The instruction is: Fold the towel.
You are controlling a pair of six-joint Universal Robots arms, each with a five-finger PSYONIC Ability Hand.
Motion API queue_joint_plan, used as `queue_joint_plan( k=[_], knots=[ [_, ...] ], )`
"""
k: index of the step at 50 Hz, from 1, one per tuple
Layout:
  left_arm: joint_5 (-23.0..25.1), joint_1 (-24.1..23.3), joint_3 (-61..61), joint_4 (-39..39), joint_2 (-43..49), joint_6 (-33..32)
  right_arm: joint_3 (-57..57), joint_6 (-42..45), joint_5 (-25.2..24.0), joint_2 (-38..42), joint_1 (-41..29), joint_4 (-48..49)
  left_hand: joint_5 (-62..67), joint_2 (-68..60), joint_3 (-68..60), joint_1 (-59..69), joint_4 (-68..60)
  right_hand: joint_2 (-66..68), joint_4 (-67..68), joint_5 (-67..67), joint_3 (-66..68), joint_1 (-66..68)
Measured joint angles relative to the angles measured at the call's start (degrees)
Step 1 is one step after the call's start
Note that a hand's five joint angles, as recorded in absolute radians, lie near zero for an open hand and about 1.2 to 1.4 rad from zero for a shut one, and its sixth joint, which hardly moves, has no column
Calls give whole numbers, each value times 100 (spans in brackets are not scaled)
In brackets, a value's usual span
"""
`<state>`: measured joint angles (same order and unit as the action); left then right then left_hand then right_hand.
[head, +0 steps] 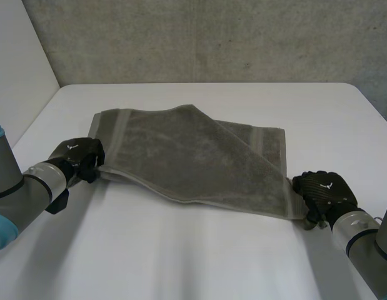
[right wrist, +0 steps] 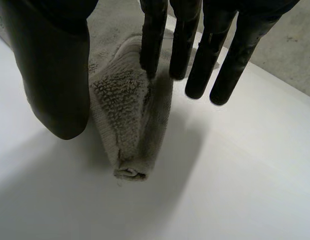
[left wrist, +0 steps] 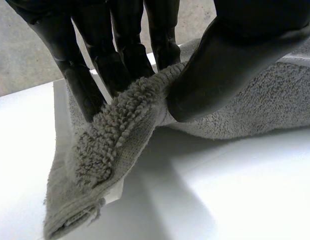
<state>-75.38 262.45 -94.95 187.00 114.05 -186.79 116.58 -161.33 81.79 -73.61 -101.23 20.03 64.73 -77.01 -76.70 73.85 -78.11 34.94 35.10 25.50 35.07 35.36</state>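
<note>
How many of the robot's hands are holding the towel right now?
1. The left hand pinches the towel at its near left corner; the right hand is still open around its near right corner.

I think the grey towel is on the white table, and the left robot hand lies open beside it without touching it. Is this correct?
Not fully. The towel is on the white table, but the left robot hand is not open beside it. It pinches a corner of the towel between thumb and fingers, as the left wrist view shows.

Looped terry cloth towel (head: pixel 193 156); smooth matt table (head: pixel 199 250); rough concrete wall (head: pixel 212 37)
</note>
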Motion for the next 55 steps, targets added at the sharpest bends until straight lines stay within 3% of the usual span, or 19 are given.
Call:
queue_joint_plan(
  k=[4,6,8,15,19,27,35,40,44,50,55],
  knots=[
    [-3,0,-8,1,2,-3,-8,-4,-3,35,-1,15,5,0,0,10,0,1453,1325,1284,1333,1385],
    [-7,0,-9,2,1,-5,-20,-6,-7,40,1,37,5,0,0,11,0,3126,3041,3019,3045,2988],
    [-9,0,-9,3,-2,-9,-51,-2,-17,31,4,56,5,0,0,13,0,3974,4019,3989,4023,3918],
    [-2,23,7,2,-175,-27,-321,7,-49,-115,15,-5,6,0,0,15,0,3976,4177,4056,4152,3979],
    [4,59,21,-2,-575,-37,-704,26,-62,-595,12,-283,6,0,0,16,0,3977,4180,4057,4153,3980],
    [12,97,127,-102,-1976,-33,-2245,38,-458,-1849,55,-1884,6,0,0,17,-1,3977,4182,4057,4153,3995],
    [45,107,675,-698,-2805,-12,-4122,79,-832,-2299,73,-3564,48,0,-20,18,-1,3983,4183,4077,4182,4009],
    [64,122,1270,-1085,-2784,72,-5202,384,-845,-1818,59,-4408,50,0,-21,18,-2,3984,4186,4078,4183,4011],
    [48,143,1902,-1296,-2265,209,-6035,924,-713,-1018,-45,-5017,50,-10,-30,19,-2,3984,4187,4080,4183,4012],
    [2,89,3045,-1593,-964,329,-7280,1607,-57,411,-483,-5400,51,-33,-52,20,-3,3984,4188,4073,4183,4013],
    [-14,9,4094,-1699,11,338,-8250,1748,462,1307,-832,-5040,51,-35,-55,22,-3,3984,4189,4080,4183,4014]
  ],
)
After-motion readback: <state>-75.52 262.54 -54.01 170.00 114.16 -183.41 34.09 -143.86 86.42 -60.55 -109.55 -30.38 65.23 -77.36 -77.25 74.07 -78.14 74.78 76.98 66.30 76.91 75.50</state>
